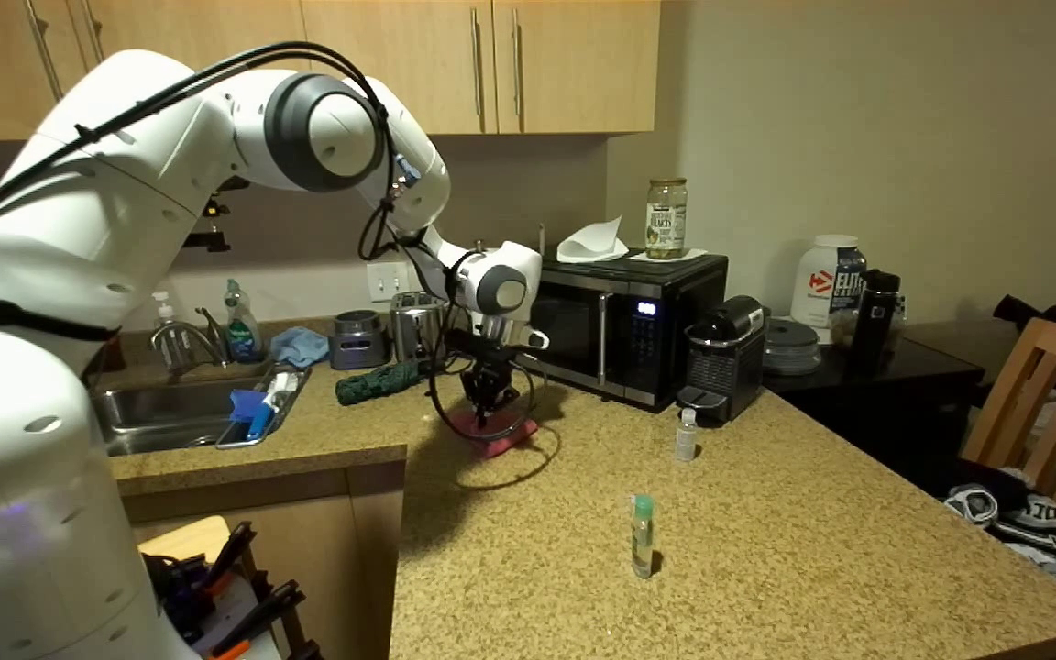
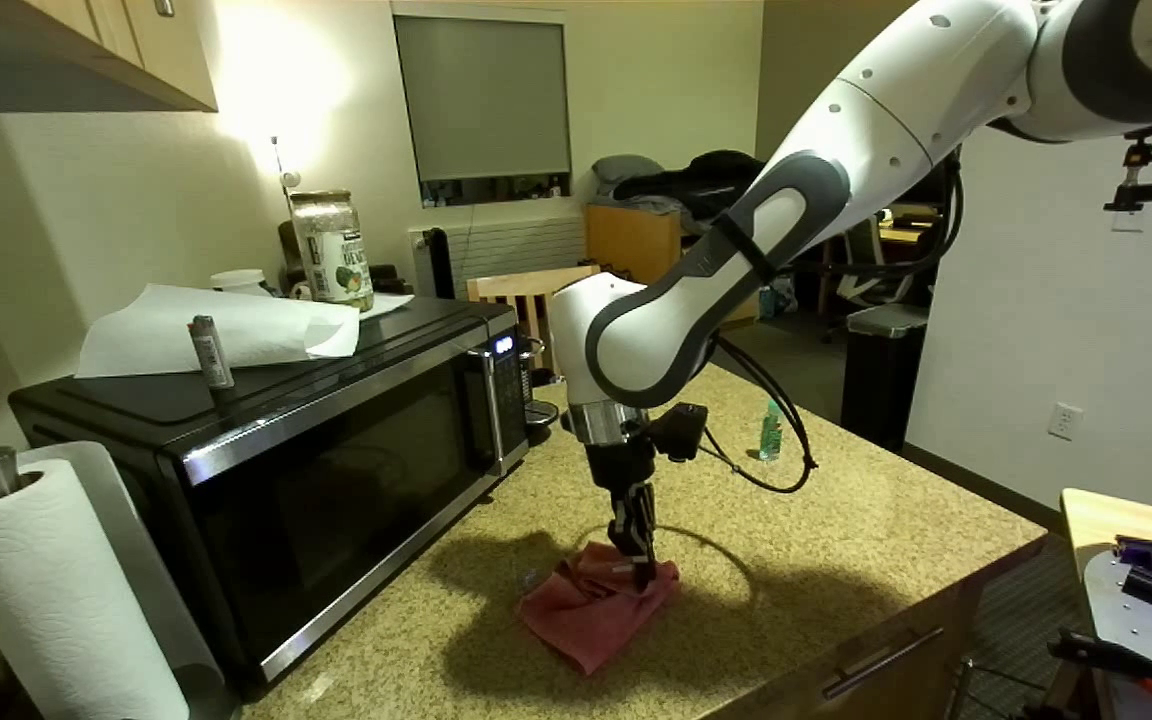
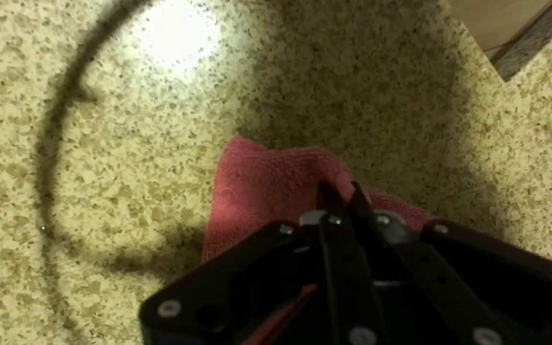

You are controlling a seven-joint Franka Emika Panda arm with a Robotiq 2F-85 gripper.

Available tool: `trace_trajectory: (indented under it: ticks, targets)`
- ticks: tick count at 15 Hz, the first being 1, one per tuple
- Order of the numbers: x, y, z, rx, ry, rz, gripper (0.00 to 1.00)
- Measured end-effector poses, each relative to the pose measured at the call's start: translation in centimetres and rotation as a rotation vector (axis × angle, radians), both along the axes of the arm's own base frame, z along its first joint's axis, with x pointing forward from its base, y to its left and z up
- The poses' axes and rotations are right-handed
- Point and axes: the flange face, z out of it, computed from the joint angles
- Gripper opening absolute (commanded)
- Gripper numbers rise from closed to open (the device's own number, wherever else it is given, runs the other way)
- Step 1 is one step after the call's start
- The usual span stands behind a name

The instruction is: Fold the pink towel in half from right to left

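Observation:
The pink towel (image 1: 508, 444) lies rumpled on the speckled counter in front of the microwave. In an exterior view, the towel (image 2: 586, 622) has a flat part toward the camera and a bunched part around the fingertips. My gripper (image 2: 642, 574) points down onto its edge. Seen from the wrist, the gripper (image 3: 345, 192) has its two dark fingertips close together, with a fold of the towel (image 3: 261, 187) pinched between them. Cloth spreads out on both sides of the fingers. The gripper's body hides much of the towel in the wrist view.
The black microwave (image 2: 336, 500) stands close beside the towel. A green-capped bottle (image 1: 643, 543), a small clear bottle (image 1: 686, 440) and a coffee machine (image 1: 722, 362) are farther along the counter. A dark green bundle (image 1: 379, 382) lies near the sink (image 1: 170, 403). The counter's inner corner (image 3: 502, 72) is nearby.

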Motion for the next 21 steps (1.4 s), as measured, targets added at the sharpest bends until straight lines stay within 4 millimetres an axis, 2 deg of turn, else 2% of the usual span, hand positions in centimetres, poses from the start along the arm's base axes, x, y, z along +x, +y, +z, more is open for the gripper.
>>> trace_trajectory:
  ticks: [4, 8, 11, 21]
  targets:
    - [0.6, -0.5, 0.9, -0.003, -0.015, -0.009, 0.07]
    - [1.1, -0.5, 2.0, -0.002, -0.033, -0.011, 0.04]
    - [1.4, -0.4, 2.8, -0.002, -0.042, -0.011, 0.06]
    - [1.8, 0.4, 4.2, -0.005, -0.047, -0.005, 0.05]
